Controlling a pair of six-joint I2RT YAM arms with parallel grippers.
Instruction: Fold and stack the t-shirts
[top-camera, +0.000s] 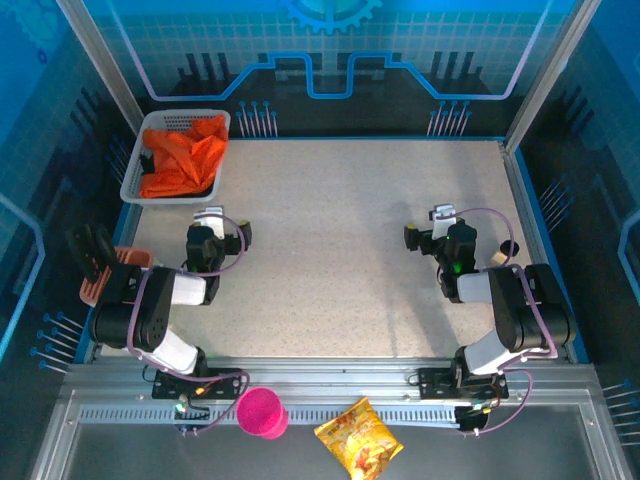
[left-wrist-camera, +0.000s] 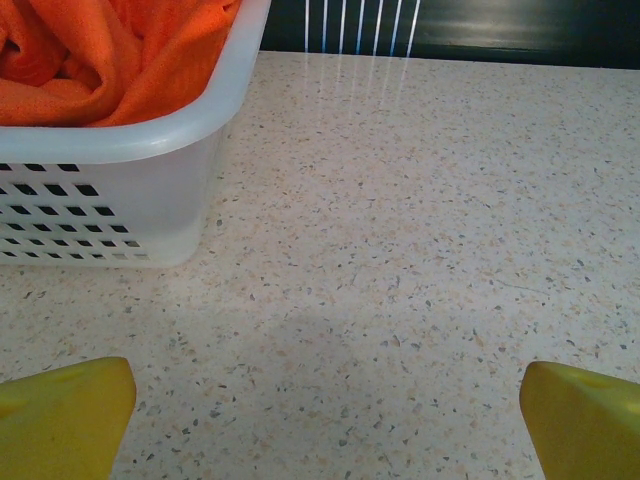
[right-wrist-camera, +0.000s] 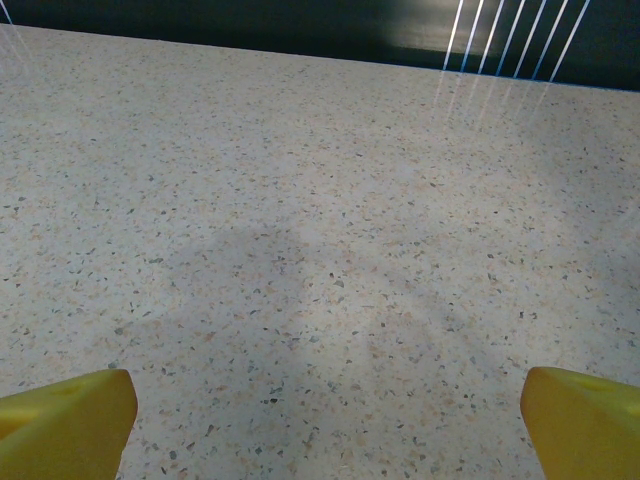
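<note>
The speckled pale table (top-camera: 340, 260) takes up most of the top view, and both my arms are pulled back over its lower half. In the upper left of that view, against the table's far-left corner, stands the white mesh basket (top-camera: 133, 188). The bright-orange t-shirt (top-camera: 185, 160) is crumpled inside it, with one fold draped over the upper right of the rim.

My left claw (top-camera: 212, 218) sits in the left middle of the top view, just below the basket and pointing up the frame toward it, but not touching it. From the left wrist, the basket's corner and the orange cloth fill the upper left of the picture. My two yellow fingertips (left-wrist-camera: 65, 415) sit far apart in the bottom corners. Only bare table lies between them, so this claw is spread wide and has hold of nothing.

My right claw (top-camera: 440, 218) is in the right middle of the top view, well apart from the basket and the shirt. From the right wrist its yellow fingertips (right-wrist-camera: 65, 420) also sit in the two bottom corners, spread just as wide, with bare table between them and nothing in their grasp.

At the bottom of the top view, on the metal rail in front of my bases, are a pink cup (top-camera: 262, 412) and a yellow snack bag (top-camera: 358, 437).
</note>
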